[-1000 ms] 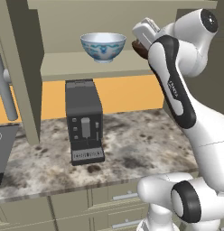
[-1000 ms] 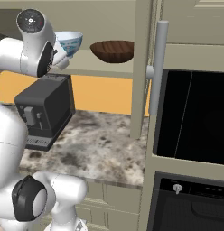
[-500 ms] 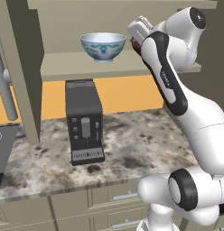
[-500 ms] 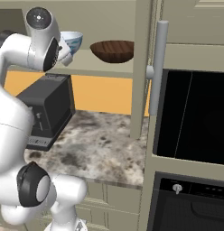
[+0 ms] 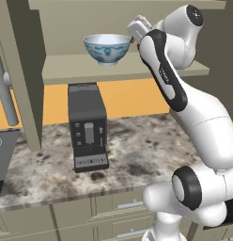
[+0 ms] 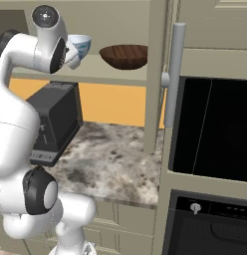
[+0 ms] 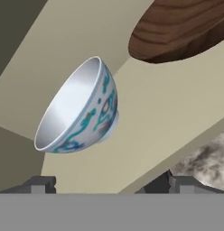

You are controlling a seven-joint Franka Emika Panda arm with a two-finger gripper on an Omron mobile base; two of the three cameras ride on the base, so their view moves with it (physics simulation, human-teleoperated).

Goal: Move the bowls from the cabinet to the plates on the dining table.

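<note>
Reaching up to the open cabinet point(image 5: 24, 70), the arm had its gripper point(image 7: 107, 182) level with the inner shelf point(image 5: 113, 68), jaws spread wide and holding nothing. In the hand view the two dark fingertips point(image 7: 39, 184) stood well apart, with the white-and-blue bowl point(image 7: 80, 108) ahead of them and between their lines, not touched by either.

That bowl point(image 5: 107, 48) sat upright on the shelf, left of the hand in the left base view. The brown wooden bowl point(image 6: 124, 56) sat on the same shelf, just beside the white-and-blue bowl point(image 6: 79, 45) and nearer the cabinet's door post with its long silver bar handle point(image 6: 173, 74); in the hand view it showed beyond the painted bowl point(image 7: 181, 29).

Below the shelf, a black coffee machine point(image 5: 87, 127) stood on the speckled stone counter point(image 5: 137, 155) against the orange back wall. Right of the cabinet's post, a dark oven front point(image 6: 210, 129) filled the tall unit.
</note>
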